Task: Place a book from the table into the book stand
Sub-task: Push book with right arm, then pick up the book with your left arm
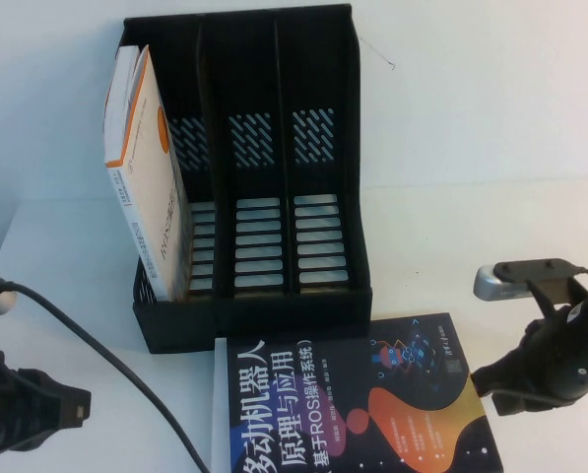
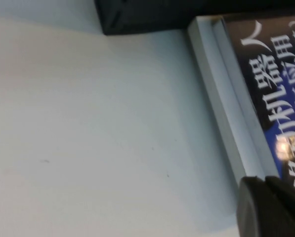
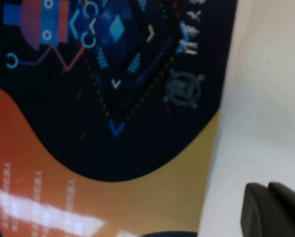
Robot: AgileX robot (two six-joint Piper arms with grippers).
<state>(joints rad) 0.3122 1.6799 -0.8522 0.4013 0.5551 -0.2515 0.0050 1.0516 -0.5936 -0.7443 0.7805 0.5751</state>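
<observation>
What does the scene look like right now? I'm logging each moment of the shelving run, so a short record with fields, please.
book: flat on another book, cover up, just in front of the book stand
book stand: upright, three slots; middle and right slots empty
white-and-orange book: leaning in the stand's left slot
left gripper: shut, above the table by the book's left edge, holding nothing
right gripper: by the book's right edge, over the table
task state: book not yet lifted

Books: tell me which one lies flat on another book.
The dark navy book in front of the book stand; the white-and-orange book stands leaning in the stand's left slot.
</observation>
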